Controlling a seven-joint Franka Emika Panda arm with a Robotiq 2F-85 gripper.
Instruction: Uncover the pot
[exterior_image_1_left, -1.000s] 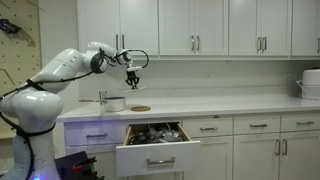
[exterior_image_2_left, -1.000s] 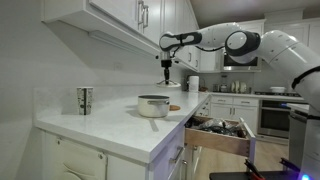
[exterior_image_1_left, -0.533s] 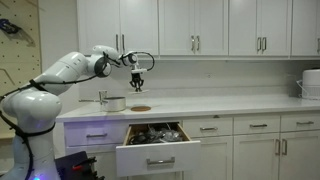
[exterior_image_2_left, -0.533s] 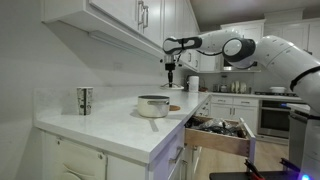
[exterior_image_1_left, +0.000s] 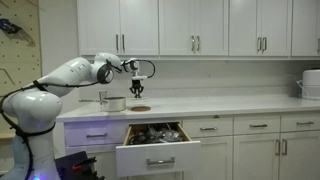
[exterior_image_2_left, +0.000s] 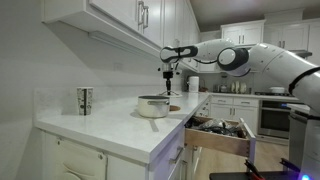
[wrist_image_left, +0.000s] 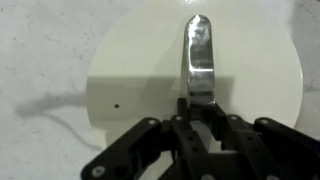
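Pot (exterior_image_1_left: 115, 103) sits on the white countertop (exterior_image_1_left: 220, 108), small, squat and silvery (exterior_image_2_left: 153, 105). Its mouth looks open in an exterior view.

Just beside the pot, on the side away from the robot's base, a flat round trivet (exterior_image_1_left: 140, 108) lies on the counter. It reads brown and thin in both exterior views (exterior_image_2_left: 175, 107). In the wrist view the lid is a pale cream disc (wrist_image_left: 140, 70) with a shiny metal strap handle (wrist_image_left: 198, 55) running across its middle.

The gripper (exterior_image_1_left: 137, 93) hangs beside the pot and higher than its rim. It points straight down over the lid, with the handle between its fingers. It holds the lid.

The wrist view looks down along the gripper (wrist_image_left: 200, 115) onto the handle. Only dark linkage shows at the bottom edge, and the fingertips blur into the handle's near end. The jaws stand slightly apart, though the exterior views are too small to show it.

The white arm (exterior_image_1_left: 70, 72) reaches in above the pot from the base side.

A paper cup (exterior_image_2_left: 84, 100) stands on the counter apart from the pot, on the side opposite the trivet. Below the counter, lower than the pot and toward the trivet's side, a drawer (exterior_image_1_left: 155, 150) is pulled open with dark utensils inside.
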